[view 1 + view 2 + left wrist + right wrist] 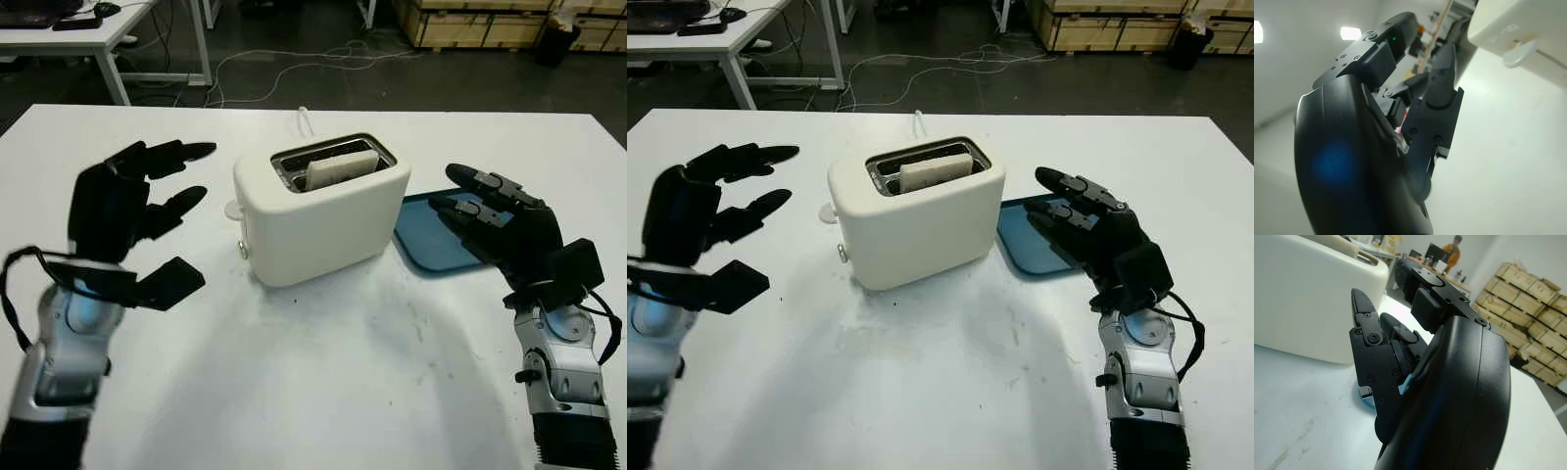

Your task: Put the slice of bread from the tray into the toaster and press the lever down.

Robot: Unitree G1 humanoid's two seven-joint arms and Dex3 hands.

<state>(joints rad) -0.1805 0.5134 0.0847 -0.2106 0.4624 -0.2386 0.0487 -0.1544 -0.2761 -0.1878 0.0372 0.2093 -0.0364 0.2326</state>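
A cream toaster (323, 211) stands in the middle of the white table. A slice of bread (341, 168) sits upright in one of its top slots, its upper edge still showing. The lever (234, 209), a round cream knob, sticks out of the toaster's left end; in the left wrist view the lever (1518, 52) is high up. My left hand (162, 215) is open, raised to the left of the toaster and a little apart from the lever. My right hand (480, 211) is open over the blue tray (421, 235) to the right of the toaster.
The table's (323, 382) front half lies bare before the toaster. Beyond the far edge are floor cables, another desk (88, 29) at the back left and wooden crates (480, 20) at the back right. A person (1452, 249) sits far behind.
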